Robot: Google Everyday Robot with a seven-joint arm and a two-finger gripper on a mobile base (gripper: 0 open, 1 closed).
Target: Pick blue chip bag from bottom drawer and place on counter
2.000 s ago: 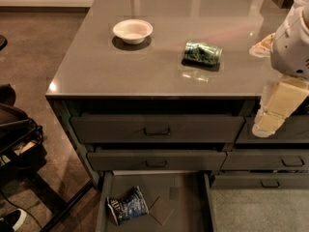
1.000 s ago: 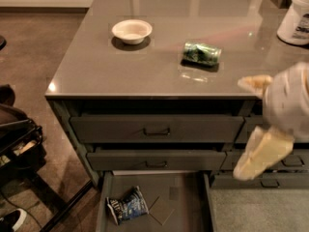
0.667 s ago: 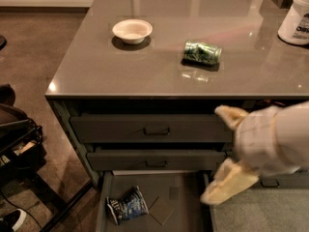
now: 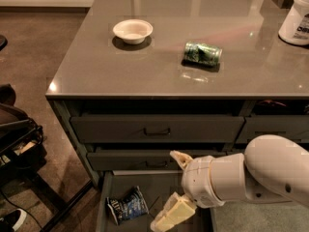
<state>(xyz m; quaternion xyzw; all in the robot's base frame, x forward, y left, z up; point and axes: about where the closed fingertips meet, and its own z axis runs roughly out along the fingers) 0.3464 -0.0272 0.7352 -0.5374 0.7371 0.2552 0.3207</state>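
Down at drawer level now: reaching, not yet grasping.

Noted gripper point(image 4: 166, 190) brought from beside the counter point(image 4: 145, 66) edge two seconds back, down and leftward across the cabinet front, to hang over the open bottom drawer point(image 4: 102, 202). Holding its fingers spread wide, pinching nothing: one up near the middle drawer front, the other low over the drawer floor. Found blue chip bag point(image 4: 128, 205) lying crumpled at the drawer's left, just beside the lower finger and apart from it; same spot and pose as in every earlier frame, so untouched. Probably near the end of the approach; left to do: shift over the bag, close, lift, carry up to the counter. Up top, no change to white bowl point(image 4: 133, 31) or green can point(image 4: 203, 53).
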